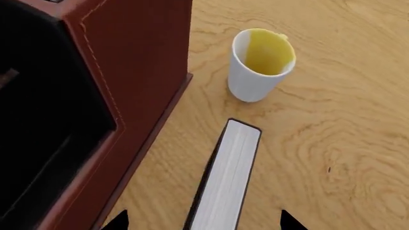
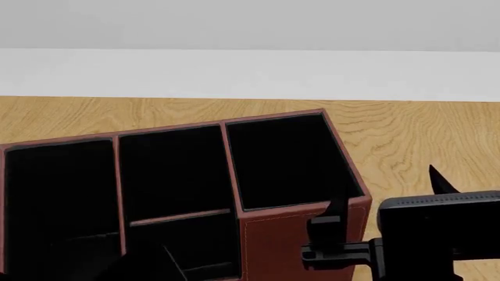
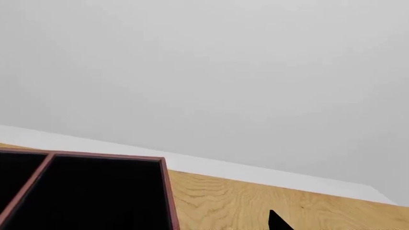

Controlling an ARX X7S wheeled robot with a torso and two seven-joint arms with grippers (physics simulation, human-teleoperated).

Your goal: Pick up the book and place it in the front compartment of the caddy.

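The black book (image 1: 225, 187) stands on edge on the wooden table, white page edges up, beside the reddish-brown caddy (image 1: 141, 62). My left gripper (image 1: 204, 221) is open, with one fingertip on each side of the book and clear of it. In the head view the caddy (image 2: 289, 234) fills the left and middle, and the book is hidden. My right gripper (image 2: 388, 196) is open and empty at the caddy's right end. One of its fingertips (image 3: 278, 221) shows in the right wrist view next to the caddy's rim (image 3: 167, 191).
A white mug with a yellow inside (image 1: 261, 64) stands upright just beyond the book's far end, close to the caddy's side. The wooden table (image 2: 422, 134) runs on to the right of the caddy. A pale wall (image 2: 250, 70) stands behind.
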